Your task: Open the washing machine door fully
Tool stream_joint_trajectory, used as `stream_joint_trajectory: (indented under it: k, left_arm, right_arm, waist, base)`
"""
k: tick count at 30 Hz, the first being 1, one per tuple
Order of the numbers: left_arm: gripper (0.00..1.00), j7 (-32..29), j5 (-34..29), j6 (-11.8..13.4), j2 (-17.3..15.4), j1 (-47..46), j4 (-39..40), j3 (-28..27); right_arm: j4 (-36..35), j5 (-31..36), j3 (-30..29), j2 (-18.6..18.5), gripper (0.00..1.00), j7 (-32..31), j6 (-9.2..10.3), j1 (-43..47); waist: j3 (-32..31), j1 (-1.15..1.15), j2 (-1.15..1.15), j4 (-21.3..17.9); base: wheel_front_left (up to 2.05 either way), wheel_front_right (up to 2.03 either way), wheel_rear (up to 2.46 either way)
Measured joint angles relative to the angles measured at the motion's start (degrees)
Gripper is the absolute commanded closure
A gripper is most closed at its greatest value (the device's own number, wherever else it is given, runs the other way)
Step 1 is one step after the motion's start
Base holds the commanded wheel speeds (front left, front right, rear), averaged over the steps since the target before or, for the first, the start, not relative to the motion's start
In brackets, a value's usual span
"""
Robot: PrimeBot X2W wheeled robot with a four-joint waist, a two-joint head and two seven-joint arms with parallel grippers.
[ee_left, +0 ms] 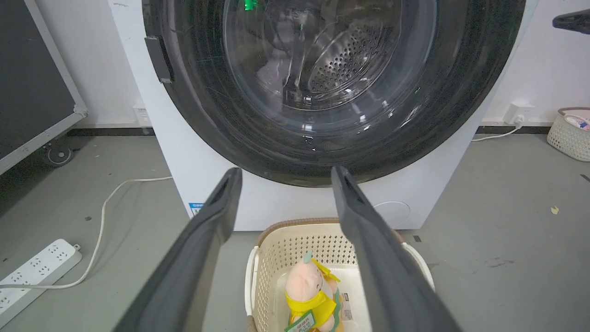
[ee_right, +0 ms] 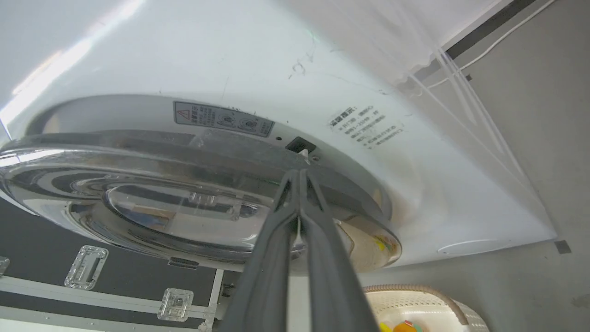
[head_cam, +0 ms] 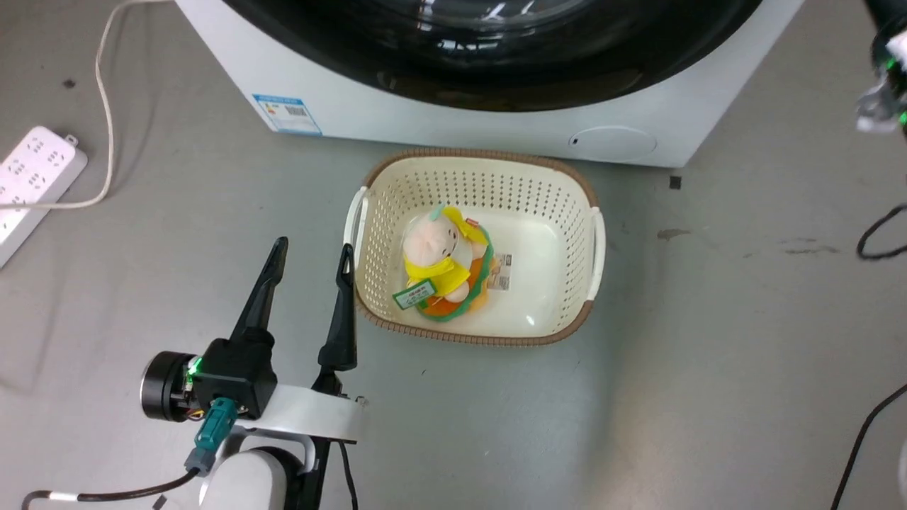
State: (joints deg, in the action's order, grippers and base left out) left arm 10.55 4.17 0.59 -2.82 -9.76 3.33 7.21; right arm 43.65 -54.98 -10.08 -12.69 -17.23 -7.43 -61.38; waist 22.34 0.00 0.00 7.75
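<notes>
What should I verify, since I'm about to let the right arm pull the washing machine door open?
1. Right gripper at the door rim: ok. Its fingers are shut together, with the tips at the edge by the latch slot.
2. Door unlatched: cannot tell.
3. Basket under the swing: probably ok. It sits low on the floor, below the door.
4. Left gripper out of the swing: cannot tell. It is open and holds nothing, beside the basket in front of the door.
5. Power strip and cord: ok, off to the left.
</notes>
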Motion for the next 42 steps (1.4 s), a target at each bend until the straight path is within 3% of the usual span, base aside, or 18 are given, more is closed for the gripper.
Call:
stream_joint_trajectory:
  k: [26, 30, 42]
  left_arm:
    - [0.00, 3.04, 2.90, 1.53, -0.01, -3.73, 0.37, 4.60]
    - [0.00, 3.70, 3.02, 1.80, -0.01, -4.21, 0.36, 4.91]
    - [0.00, 4.13, 3.10, 1.70, 0.00, -3.07, -1.09, 4.78]
  right_arm:
    - [24.32, -13.48, -1.87, -6.23, 1.00, -17.34, 0.01, -26.19]
    - [27.85, -16.30, -2.40, -7.62, 1.00, -24.16, 0.01, -26.43]
    - [29.92, -17.17, -1.64, -6.12, 1.00, -29.61, 0.00, -18.29]
  waist:
    - [8.06, 0.00, 0.00, 4.78]
    - [7.69, 0.00, 0.00, 4.99]
    - [1.42, -0.01, 0.00, 4.10]
  base:
    - [0.00, 0.00, 0.00]
    - [0.00, 0.00, 0.00]
    - [0.00, 0.00, 0.00]
